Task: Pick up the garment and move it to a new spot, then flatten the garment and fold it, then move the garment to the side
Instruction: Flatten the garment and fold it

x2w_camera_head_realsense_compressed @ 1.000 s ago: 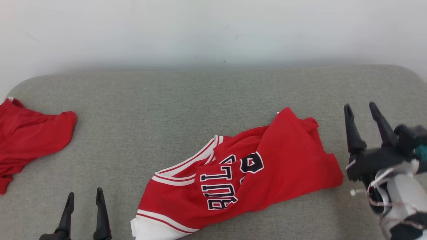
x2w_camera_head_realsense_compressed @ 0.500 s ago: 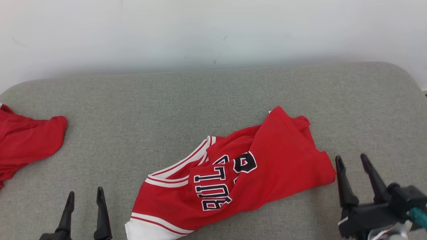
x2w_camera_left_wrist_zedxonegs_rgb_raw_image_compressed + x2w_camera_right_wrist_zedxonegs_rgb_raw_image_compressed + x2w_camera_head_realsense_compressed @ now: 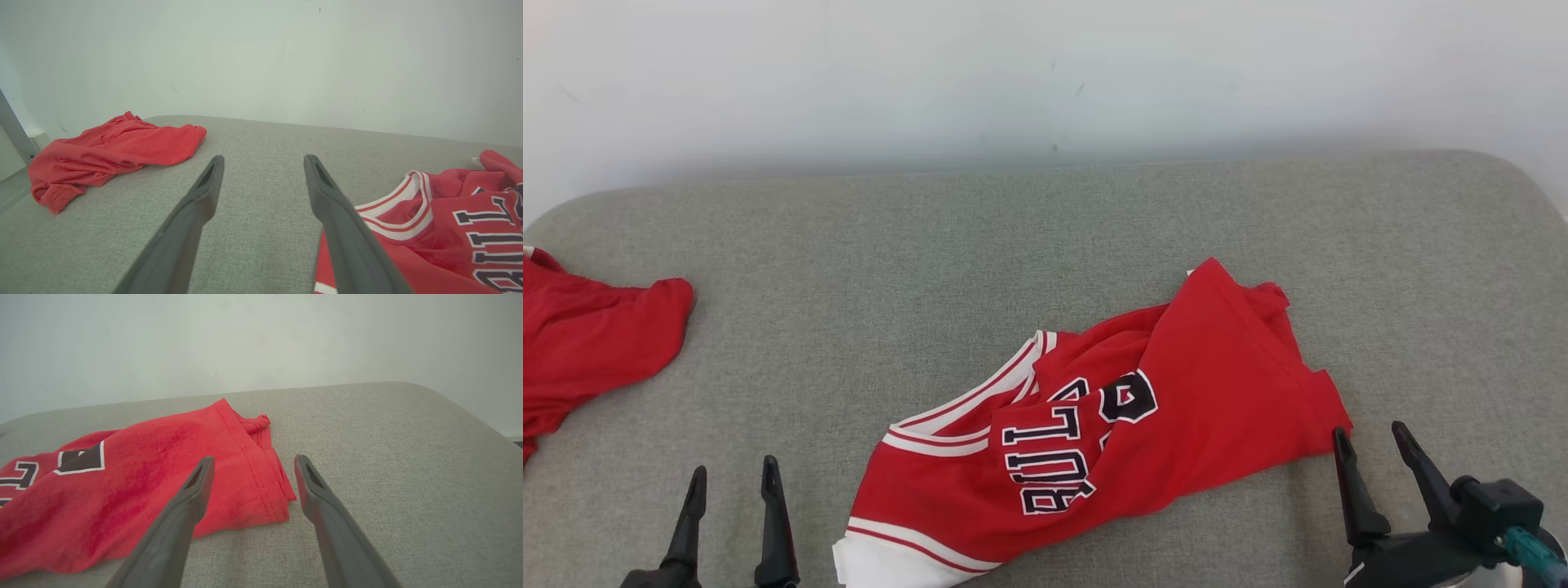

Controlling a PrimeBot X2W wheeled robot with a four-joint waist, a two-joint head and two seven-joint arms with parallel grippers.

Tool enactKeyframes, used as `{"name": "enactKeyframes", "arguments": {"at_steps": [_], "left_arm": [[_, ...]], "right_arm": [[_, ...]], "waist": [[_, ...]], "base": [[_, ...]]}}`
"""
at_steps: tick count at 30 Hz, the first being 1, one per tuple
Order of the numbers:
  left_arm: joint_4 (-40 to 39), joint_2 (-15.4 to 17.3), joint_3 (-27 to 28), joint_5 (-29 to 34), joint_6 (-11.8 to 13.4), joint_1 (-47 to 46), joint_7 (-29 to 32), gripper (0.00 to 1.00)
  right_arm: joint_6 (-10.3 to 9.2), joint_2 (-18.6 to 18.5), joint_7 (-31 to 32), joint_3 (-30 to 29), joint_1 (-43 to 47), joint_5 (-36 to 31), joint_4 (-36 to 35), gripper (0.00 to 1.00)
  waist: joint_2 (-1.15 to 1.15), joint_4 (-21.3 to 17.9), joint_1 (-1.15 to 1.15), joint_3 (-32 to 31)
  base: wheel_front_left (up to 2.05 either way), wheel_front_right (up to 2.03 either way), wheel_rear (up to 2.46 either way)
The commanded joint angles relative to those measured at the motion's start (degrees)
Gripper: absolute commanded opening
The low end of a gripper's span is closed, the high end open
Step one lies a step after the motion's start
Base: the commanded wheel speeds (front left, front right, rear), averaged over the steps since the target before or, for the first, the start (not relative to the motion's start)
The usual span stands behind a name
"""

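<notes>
Just ahead of the right fingers (image 3: 1351, 482), and partly between their tips in the right wrist view, lies the stitched hem corner of the red jersey (image 3: 1176, 408). Both pairs of fingers stand wide apart and hold nothing. The jersey sits crumpled on the grey padded surface (image 3: 1013, 245), one half lapped over the other so that its lettering is cut short. From the right fingers it runs inward to its white-trimmed edge, which ends just to the inner side of the left fingers (image 3: 773, 523). A second red garment (image 3: 596, 343) lies well outward of the left fingers, apart from the jersey, and I leave it alone.

I judge the step in hand to be the pick-up, not yet begun. To do it well I would lower the right fingers so that one tip slides under the hem corner and the other comes down on top, closing on the stitched band rather than on loose cloth behind it. The left fingers need to travel inward to the white trim before closing. Because the layers overlap, I would check how many layers each pinch has caught, then raise both ends together, level, so the cloth clears the surface without dragging.
</notes>
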Motion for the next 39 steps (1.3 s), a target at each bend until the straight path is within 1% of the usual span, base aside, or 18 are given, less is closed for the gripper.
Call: {"name": "enactKeyframes", "arguments": {"at_steps": [1,6,10,14,22,23,24,25,29,31,35,39], "left_arm": [[-0.2,0.0,-0.1,0.2,0.2,0.3,-0.2,1.00],[0.1,0.0,-1.1,-0.1,0.4,0.0,-0.2,1.00],[-0.1,0.0,-1.8,-0.2,0.5,0.0,-0.2,1.00],[-0.1,0.0,-2.1,-0.5,0.8,0.3,-0.2,1.00],[-0.1,0.0,-2.1,0.0,0.7,0.3,-0.2,1.00],[-0.1,0.0,-2.1,0.2,0.6,0.2,-0.2,1.00],[-0.1,0.0,-2.1,0.3,0.5,0.3,-0.2,1.00],[-0.1,0.0,-2.2,0.4,0.4,0.4,-0.2,1.00],[-0.3,0.0,-2.1,0.5,0.5,0.9,-0.2,1.00],[-0.5,0.0,-2.0,0.3,0.7,1.3,-0.2,1.00],[-0.5,-0.1,-1.7,-0.3,1.3,2.0,-0.2,1.00],[-0.3,0.0,-2.0,-0.8,1.4,2.1,-0.2,1.00]], "right_arm": [[-0.13,-0.5,0.4,0.2,-1.1,-0.2,0.5,1.00],[-0.13,-2.0,1.1,-0.1,-3.4,0.1,4.1,1.00],[-0.13,-2.9,1.6,0.0,-4.8,0.6,8.3,1.00],[-0.13,-3.6,1.7,0.7,-6.0,1.1,14.1,1.00],[-0.13,-3.2,-0.8,3.0,-11.1,1.0,25.7,1.00],[-0.13,-3.0,-1.0,3.5,-11.8,1.3,27.1,0.72],[-0.14,-2.7,-1.1,4.2,-12.3,1.8,28.4,0.03],[-0.13,-2.7,-1.3,4.7,-12.6,2.1,29.6,0.00],[-0.14,-2.8,-2.8,5.7,-13.2,3.2,31.7,0.00],[-0.14,-2.8,-3.7,6.3,-12.8,4.2,31.5,0.00],[-0.14,-3.3,-4.6,7.9,-11.0,6.1,27.7,0.00],[-0.14,-3.6,-2.9,8.9,-8.1,8.6,19.6,0.00]], "waist": [[0.00,0.1,0.00,0.0],[0.00,1.2,0.00,-0.1],[0.00,2.2,0.00,0.0],[0.00,3.0,0.00,0.3],[0.00,3.9,0.00,0.5],[0.00,4.0,0.00,0.5],[0.00,4.2,0.00,0.4],[0.00,4.4,0.00,0.3],[0.00,4.6,0.00,0.1],[0.00,4.4,0.00,0.0],[0.00,3.0,0.00,-0.4],[0.00,1.2,0.00,-0.4]], "base": [[0.00,0.00,0.00],[0.00,0.00,0.00],[0.00,0.00,0.00],[0.00,0.00,0.00],[0.00,0.00,0.00],[0.00,0.00,0.00],[0.00,0.00,0.00],[0.00,0.00,0.00],[0.00,0.00,0.00],[0.00,0.00,0.00],[0.00,0.00,0.00],[0.00,0.00,0.00]]}}
